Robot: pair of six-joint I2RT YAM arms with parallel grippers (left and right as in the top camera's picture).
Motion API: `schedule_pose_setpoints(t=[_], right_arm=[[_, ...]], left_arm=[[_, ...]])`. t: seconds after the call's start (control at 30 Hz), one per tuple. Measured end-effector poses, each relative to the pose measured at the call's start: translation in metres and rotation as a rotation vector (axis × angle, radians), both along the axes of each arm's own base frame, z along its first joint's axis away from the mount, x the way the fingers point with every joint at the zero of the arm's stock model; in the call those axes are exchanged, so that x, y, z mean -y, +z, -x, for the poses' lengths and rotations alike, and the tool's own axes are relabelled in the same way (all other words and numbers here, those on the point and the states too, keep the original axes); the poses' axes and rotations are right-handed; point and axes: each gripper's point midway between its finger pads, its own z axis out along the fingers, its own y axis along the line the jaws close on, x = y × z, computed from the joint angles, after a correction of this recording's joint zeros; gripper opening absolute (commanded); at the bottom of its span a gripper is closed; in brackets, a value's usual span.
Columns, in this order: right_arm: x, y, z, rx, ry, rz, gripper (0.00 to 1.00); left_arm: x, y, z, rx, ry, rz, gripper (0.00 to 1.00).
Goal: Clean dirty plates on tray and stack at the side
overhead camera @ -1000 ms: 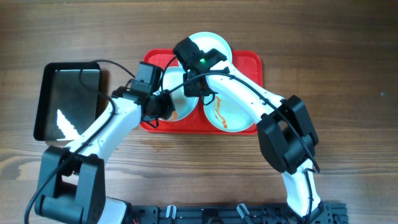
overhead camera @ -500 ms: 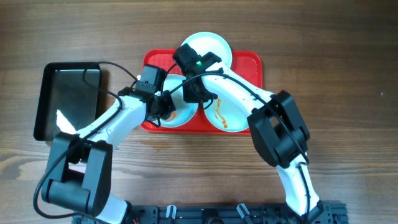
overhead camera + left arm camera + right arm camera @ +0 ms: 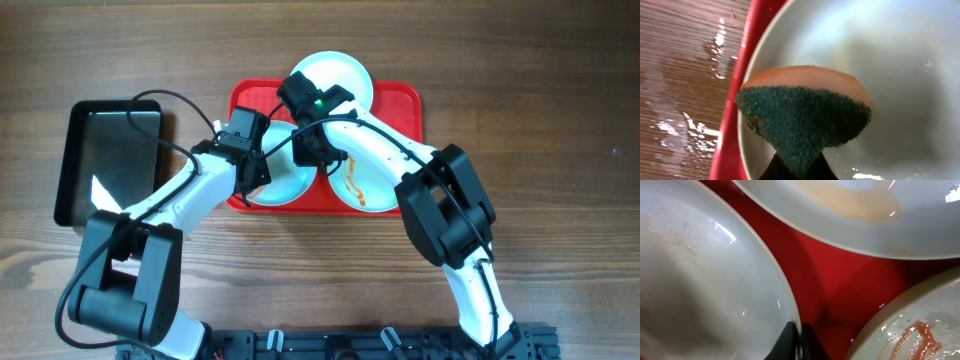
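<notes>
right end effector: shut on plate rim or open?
Shut. Fingertips of the right end effector meet on the rim of the round pale plate in the red plastic tray.

Overhead cam looks straight down on the brown wooden table [image 3: 560, 120] from high up. Both wrist cams sit super close, aimed down into the large red rectangular plastic tray [image 3: 405, 100], sharing the round pale blue-white plate [image 3: 295, 185] at its 7 o'clock. A green-and-orange sponge [image 3: 805, 115] half-blocks the left one.
</notes>
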Motion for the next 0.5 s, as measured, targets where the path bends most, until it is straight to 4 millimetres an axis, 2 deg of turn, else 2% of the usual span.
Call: schedule_pose_setpoints(t=[0.23, 0.5], right_arm=[[-0.006, -0.003, -0.004, 0.022, 0.002, -0.033, 0.04], [-0.006, -0.003, -0.004, 0.022, 0.002, -0.034, 0.04]], left_arm=[[-0.023, 0.008, -0.012, 0.067, 0.011, -0.147, 0.04], [-0.024, 0.027, -0.049, 0.237, 0.01, -0.183, 0.04]])
